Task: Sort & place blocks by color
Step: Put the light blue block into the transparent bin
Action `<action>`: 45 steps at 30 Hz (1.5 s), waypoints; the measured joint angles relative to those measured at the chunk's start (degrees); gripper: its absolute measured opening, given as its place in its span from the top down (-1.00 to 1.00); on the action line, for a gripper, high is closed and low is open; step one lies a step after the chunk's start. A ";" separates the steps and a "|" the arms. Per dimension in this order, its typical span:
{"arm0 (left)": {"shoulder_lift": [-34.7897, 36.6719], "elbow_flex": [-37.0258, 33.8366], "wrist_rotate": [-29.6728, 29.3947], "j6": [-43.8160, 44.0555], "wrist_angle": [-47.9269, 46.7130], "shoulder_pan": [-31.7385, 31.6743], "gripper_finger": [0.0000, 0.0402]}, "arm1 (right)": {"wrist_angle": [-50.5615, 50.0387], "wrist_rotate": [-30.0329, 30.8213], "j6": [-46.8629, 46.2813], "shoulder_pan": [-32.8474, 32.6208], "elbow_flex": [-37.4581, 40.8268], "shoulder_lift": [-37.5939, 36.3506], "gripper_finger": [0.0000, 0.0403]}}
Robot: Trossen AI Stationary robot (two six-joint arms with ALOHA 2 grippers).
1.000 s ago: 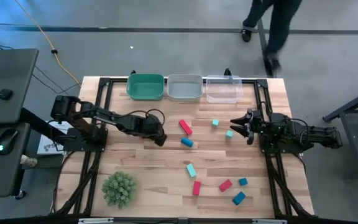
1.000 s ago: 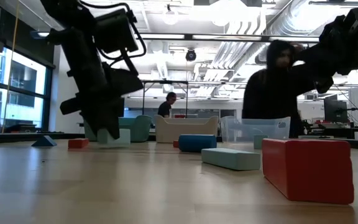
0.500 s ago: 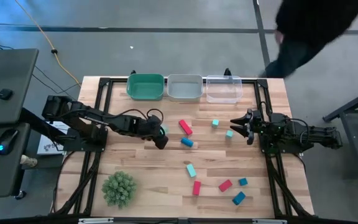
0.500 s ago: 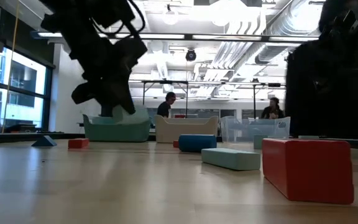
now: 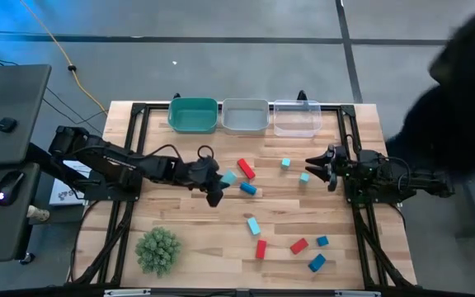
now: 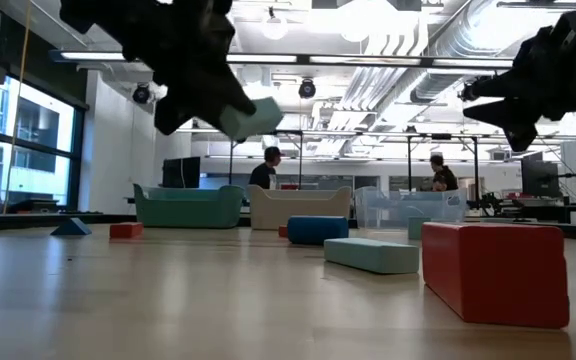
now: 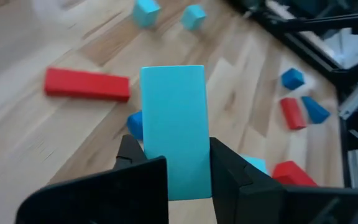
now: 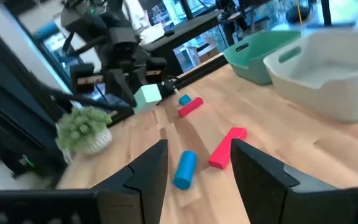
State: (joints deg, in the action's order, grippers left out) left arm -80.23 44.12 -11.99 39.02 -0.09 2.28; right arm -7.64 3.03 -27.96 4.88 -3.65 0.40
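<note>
Wooden worktop (image 5: 180, 214), teal bar now airborne.
My left gripper (image 7: 169, 171) has lifted the light teal bar (image 7: 174, 127), fingers clamped on it, just beside the red bar (image 5: 246, 169); green bin (image 5: 193, 115) likely next. Right gripper (image 5: 312, 166) waits, fingers apart.

1. Bright, even overhead light; ceiling lamps glare in low view.
2. Pale wooden desk (image 5: 180, 214) carries soft shadows.
3. Motion blur: dark figure at high view's right edge, left wrist background.
</note>
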 joint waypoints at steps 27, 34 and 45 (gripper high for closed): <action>0.00 10.87 1.63 -27.03 -11.07 -4.37 0.86 | 36.51 5.60 -15.55 -0.02 0.00 0.00 0.18; 0.00 10.88 4.48 -28.48 -15.25 -6.12 0.86 | 31.77 5.62 -11.21 -0.02 -7.30 6.20 0.18; 0.00 10.88 4.42 -31.60 -19.52 -7.88 0.86 | 20.55 3.84 -22.79 -0.04 -23.18 29.57 0.18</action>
State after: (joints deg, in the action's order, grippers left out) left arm -80.23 55.00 -7.57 7.42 -19.61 -5.59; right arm 12.91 6.87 -50.75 4.84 -26.83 29.97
